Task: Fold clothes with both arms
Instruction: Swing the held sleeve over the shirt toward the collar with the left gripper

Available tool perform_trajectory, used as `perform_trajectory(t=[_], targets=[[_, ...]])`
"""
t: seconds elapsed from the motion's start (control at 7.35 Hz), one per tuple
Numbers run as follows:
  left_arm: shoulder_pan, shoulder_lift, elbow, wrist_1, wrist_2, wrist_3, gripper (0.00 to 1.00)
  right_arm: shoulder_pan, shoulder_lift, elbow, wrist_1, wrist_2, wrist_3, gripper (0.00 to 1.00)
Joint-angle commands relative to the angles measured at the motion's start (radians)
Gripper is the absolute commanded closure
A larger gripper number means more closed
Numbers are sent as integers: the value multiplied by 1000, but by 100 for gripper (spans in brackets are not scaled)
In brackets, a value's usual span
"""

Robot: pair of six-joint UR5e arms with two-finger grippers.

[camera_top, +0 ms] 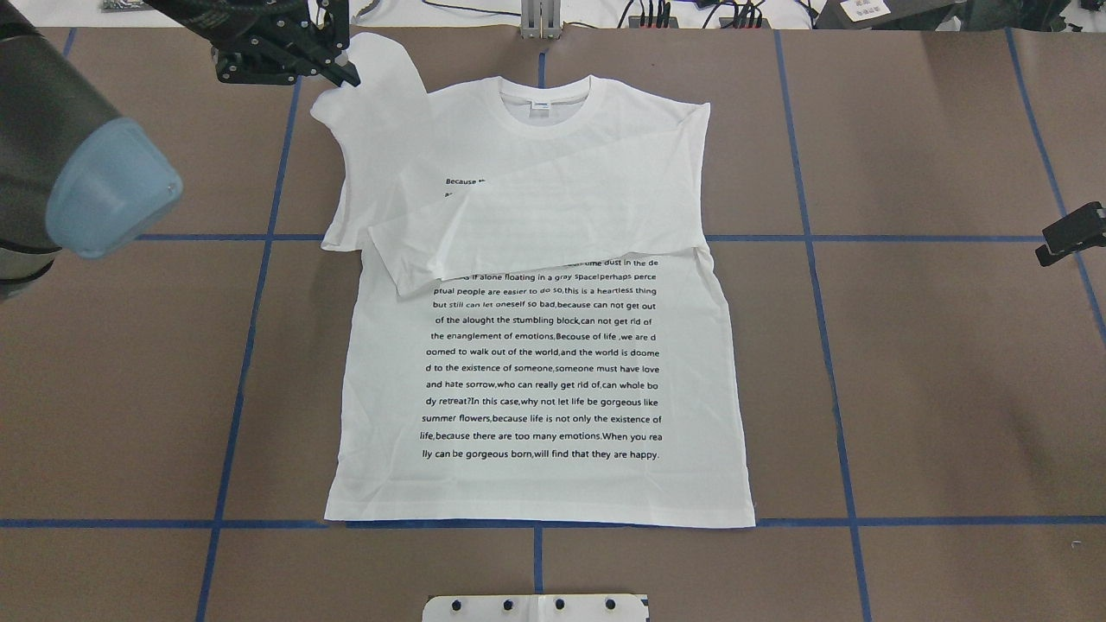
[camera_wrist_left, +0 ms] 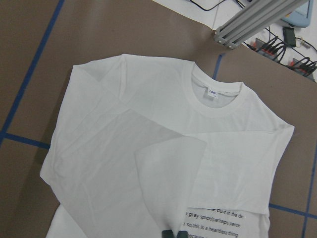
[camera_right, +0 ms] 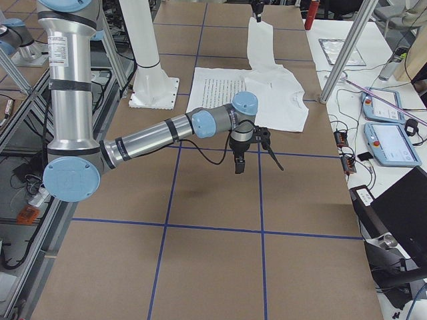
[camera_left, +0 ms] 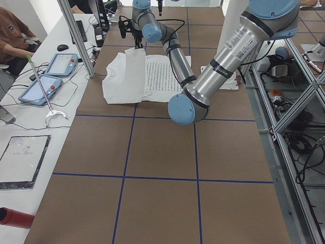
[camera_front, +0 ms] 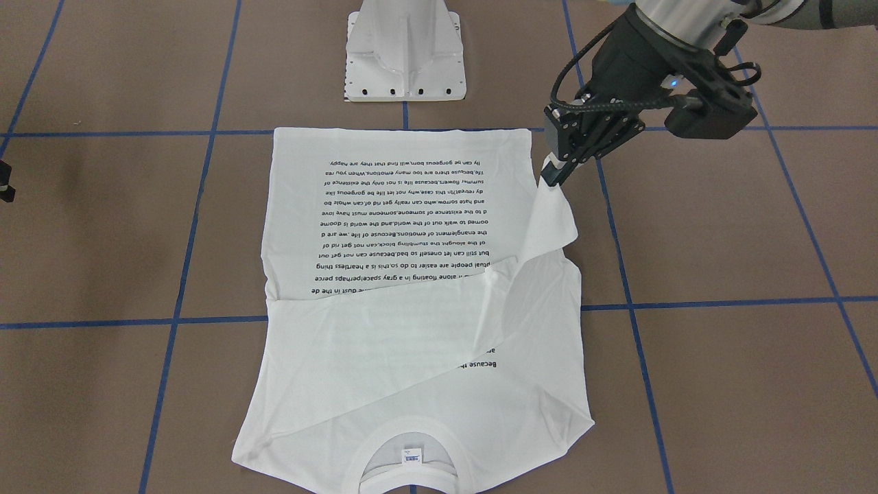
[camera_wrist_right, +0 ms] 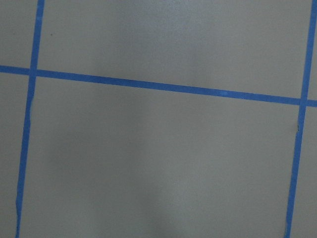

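The white long-sleeved T-shirt lies flat on the brown table with its printed text up and its collar at the far edge. One sleeve is folded across the chest. My left gripper is shut on the cuff of the other sleeve and holds it raised above the shoulder; the front view shows this gripper with the sleeve hanging from it. In the left wrist view the sleeve drapes from the fingertips. My right gripper hovers over bare table off to the shirt's side; it is open.
The white pedestal base stands by the shirt's hem. Blue tape lines grid the table. A side table with tablets, cables and a seated person lies beyond the collar edge. Aluminium posts rise there.
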Motion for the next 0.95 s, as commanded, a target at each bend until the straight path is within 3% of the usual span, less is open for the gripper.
perform_trajectory(t=[0.0,0.27,0.82], targets=[[1,-72,65,-71,-10,-108,100,4,-1,-2,0,1,-1,0],[5,-89,68,-77,-10,-148,100,6,3,-2,0,1,-1,0],[77,-162,215,-230,-5,-276,100,6,3,-19,0,-6,-1,0]])
